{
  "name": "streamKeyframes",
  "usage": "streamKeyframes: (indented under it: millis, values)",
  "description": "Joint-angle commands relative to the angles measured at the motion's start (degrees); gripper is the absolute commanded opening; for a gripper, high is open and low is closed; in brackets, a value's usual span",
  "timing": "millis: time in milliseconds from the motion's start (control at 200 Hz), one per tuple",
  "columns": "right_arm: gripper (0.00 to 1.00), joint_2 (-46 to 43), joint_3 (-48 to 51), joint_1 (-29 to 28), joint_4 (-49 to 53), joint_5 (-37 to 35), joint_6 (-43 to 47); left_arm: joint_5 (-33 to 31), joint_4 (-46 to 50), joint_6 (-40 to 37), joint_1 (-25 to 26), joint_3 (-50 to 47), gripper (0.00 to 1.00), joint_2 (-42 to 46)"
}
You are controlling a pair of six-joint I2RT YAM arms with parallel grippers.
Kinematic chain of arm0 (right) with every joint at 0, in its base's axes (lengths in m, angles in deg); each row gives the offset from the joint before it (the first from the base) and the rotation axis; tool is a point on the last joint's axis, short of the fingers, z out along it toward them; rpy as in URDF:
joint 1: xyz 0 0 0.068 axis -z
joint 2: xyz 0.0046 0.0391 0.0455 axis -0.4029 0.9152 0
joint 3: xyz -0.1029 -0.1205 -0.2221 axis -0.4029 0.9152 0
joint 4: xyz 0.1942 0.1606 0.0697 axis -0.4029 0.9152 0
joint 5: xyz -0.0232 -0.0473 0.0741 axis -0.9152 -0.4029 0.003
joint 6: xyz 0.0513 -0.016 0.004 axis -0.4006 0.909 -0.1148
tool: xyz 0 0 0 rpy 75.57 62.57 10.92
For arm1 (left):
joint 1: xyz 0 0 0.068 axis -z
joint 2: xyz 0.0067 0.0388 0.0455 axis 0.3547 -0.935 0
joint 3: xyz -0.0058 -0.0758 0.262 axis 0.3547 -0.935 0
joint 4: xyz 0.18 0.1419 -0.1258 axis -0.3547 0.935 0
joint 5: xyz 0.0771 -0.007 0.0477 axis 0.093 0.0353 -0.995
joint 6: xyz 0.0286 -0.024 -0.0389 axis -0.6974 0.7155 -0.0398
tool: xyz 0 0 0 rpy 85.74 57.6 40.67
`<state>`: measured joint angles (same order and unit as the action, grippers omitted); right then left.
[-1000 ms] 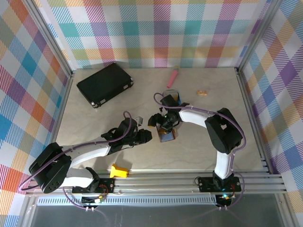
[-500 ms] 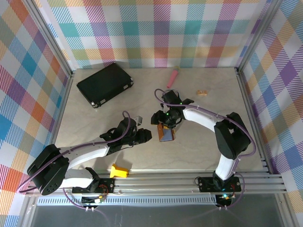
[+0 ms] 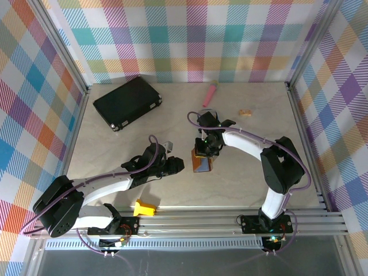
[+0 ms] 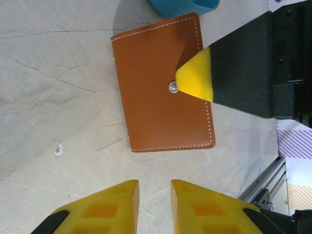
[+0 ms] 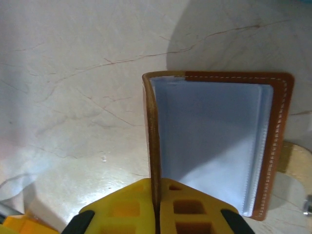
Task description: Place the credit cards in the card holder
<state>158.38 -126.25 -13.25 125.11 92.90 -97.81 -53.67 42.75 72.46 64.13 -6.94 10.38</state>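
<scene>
Right tool (image 5: pixel 157 187) pinches one flap of the brown card holder (image 5: pixel 214 146) near the worktop's (image 5: pixel 73 73) middle, hiding that flap's edge. Left tool (image 4: pixel 155 195) hovers just beside, fingers (image 4: pixel 112 204) apart, holding nothing.

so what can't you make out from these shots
Whether any card sits inside the card holder: right wrist view, the lining is pale and washed out, and one lower corner is behind the right claw.
What the blue tray holds: left wrist view, cut off by the top edge.
What the pink item is: top view, too small.
</scene>
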Motion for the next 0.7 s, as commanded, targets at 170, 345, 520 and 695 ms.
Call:
streamKeyframes:
  millis: [170,345,520,695]
  values:
    - [0.00,-5.5,-1.8,0.3,12.4,-13.0,4.3,0.1,4.8,-3.8,-0.4,2.6,0.24,-0.3]
    - [0.00,-7.1,-1.5,0.6,16.9,-18.1,4.3,1.0,4.3,-3.9,-0.4,2.8,0.24,-1.3]
    - [0.00,-5.1,-2.7,0.4,17.3,-18.0,2.0,1.1,3.9,-3.9,-0.4,2.8,0.24,-1.9]
    - [0.05,-2.2,-4.6,-0.2,17.7,-17.2,0.2,0.8,4.1,-3.9,-0.4,2.7,0.24,-1.4]
